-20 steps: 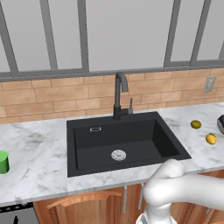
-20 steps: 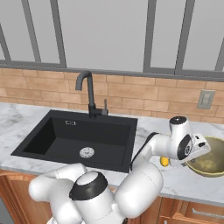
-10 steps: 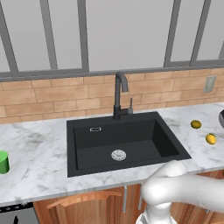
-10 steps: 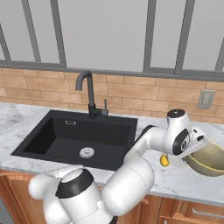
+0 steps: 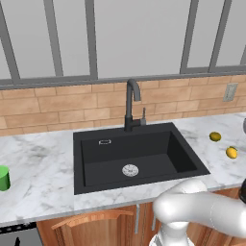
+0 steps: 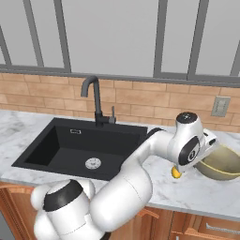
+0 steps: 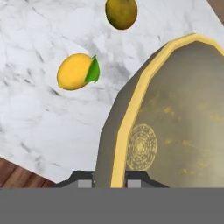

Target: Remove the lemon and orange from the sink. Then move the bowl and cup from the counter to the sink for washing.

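Observation:
The golden-tan bowl (image 7: 175, 122) with its pale yellow rim sits at the right end of the counter, and the bowl (image 6: 220, 163) looks tipped. My gripper (image 7: 109, 181) is shut on its near rim, one fingertip inside and one outside. The gripper (image 6: 208, 149) reaches the bowl from the left. The lemon (image 7: 76, 71) lies on the marble just beside the bowl, with the orange (image 7: 121, 13) further off. Both also lie right of the sink (image 5: 134, 153): lemon (image 5: 231, 153), orange (image 5: 215, 136). The green cup (image 5: 4, 178) stands far left on the counter.
A tall black faucet (image 5: 130, 103) rises behind the basin, with a silver drain (image 5: 129, 170) in its floor. The counter's front edge and wooden cabinets (image 7: 17, 175) run close below the bowl. A wall outlet (image 6: 220, 106) sits on the brick backsplash.
The jaws have closed onto the bowl's rim. The hand has risen a little and the bowl has come up and tipped with it. The fruit and cup have stayed put.

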